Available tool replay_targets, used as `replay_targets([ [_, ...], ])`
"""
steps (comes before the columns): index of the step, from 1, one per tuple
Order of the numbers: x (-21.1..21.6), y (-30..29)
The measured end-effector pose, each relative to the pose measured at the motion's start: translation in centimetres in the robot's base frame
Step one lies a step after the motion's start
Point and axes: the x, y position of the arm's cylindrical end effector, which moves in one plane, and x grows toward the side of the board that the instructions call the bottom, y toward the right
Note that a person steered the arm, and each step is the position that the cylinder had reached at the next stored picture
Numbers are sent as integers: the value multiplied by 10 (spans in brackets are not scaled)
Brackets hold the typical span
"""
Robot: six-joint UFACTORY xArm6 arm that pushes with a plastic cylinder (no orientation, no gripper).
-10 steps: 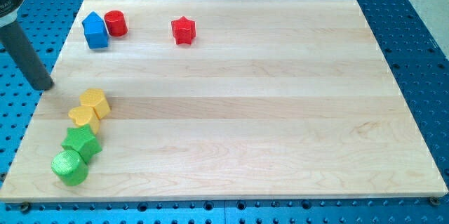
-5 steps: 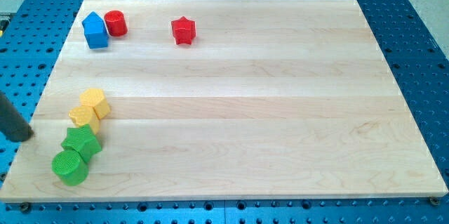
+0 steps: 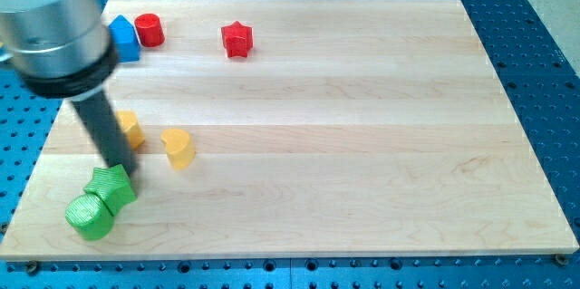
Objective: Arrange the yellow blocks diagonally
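Two yellow blocks lie at the board's left. A yellow heart-like block (image 3: 178, 148) sits alone. A yellow hexagon block (image 3: 130, 130) is half hidden behind my rod. My tip (image 3: 120, 168) rests just above the green star block (image 3: 112, 187), below and left of the hexagon and left of the heart-like block. A green cylinder (image 3: 89, 216) touches the green star at its lower left.
A blue cube, a blue triangle block (image 3: 124, 39) touching it, a red cylinder (image 3: 149, 30) and a red star (image 3: 236, 39) lie near the view's top left. The wooden board (image 3: 362, 144) sits on a blue perforated table. The arm's grey body covers the top left corner.
My rod has swung from off the board's left edge onto the board. One yellow block has slid right, apart from the hexagon. The green blocks barely moved.
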Motion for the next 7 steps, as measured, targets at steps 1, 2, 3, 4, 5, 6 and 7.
replay_targets([
  [1,3,-72],
  [2,-4,-71],
  [3,-40,6],
  [4,-51,47],
  [5,-62,50],
  [6,-67,26],
  [7,-86,2],
])
